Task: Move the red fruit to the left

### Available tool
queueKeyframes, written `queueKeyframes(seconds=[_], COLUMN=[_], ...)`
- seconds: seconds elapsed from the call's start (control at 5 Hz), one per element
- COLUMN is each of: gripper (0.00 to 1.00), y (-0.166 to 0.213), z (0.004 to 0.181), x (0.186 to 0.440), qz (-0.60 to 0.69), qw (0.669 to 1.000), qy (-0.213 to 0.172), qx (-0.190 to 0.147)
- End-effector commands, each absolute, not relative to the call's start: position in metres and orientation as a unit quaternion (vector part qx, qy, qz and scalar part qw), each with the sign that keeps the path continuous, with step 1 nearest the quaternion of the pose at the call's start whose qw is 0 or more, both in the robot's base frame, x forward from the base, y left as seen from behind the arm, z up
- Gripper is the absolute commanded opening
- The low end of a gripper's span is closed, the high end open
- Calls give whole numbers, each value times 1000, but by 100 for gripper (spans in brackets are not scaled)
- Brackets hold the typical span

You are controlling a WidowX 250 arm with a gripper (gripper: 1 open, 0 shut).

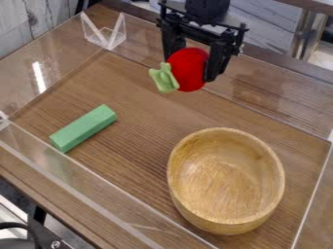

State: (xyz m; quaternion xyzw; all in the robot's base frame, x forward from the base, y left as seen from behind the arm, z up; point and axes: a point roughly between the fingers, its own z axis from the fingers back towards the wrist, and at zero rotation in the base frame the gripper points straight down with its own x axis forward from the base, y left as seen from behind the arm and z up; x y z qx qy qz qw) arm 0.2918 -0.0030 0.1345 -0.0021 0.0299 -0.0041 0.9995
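Note:
The red fruit (190,68) is small, and its light green leafy cap points left. It is held up in my gripper above the back middle of the wooden table. My gripper (196,60) points straight down over it, with one dark finger on each side of the fruit. The jaws are closed on the fruit and hold it off the table. The fruit's right side is hidden behind the right finger. The fingers touch it.
A flat green rectangular block (84,127) lies at the left. A large wooden bowl (227,180) stands at the front right. Clear acrylic walls (53,68) ring the table, with a clear stand (104,34) at the back left.

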Motion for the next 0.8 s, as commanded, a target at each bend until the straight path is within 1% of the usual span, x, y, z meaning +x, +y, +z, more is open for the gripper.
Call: queueKeyframes(seconds=[0.0, 0.2, 0.4, 0.6], gripper=[0, 0, 0, 0], y=[16, 43, 74, 88], z=[132, 125, 111, 115], x=[292, 291, 287, 290], qz=[25, 46, 49, 52], qw=[999, 999, 999, 999], qy=[21, 14, 10, 4], qx=[-2, 0, 1, 0])
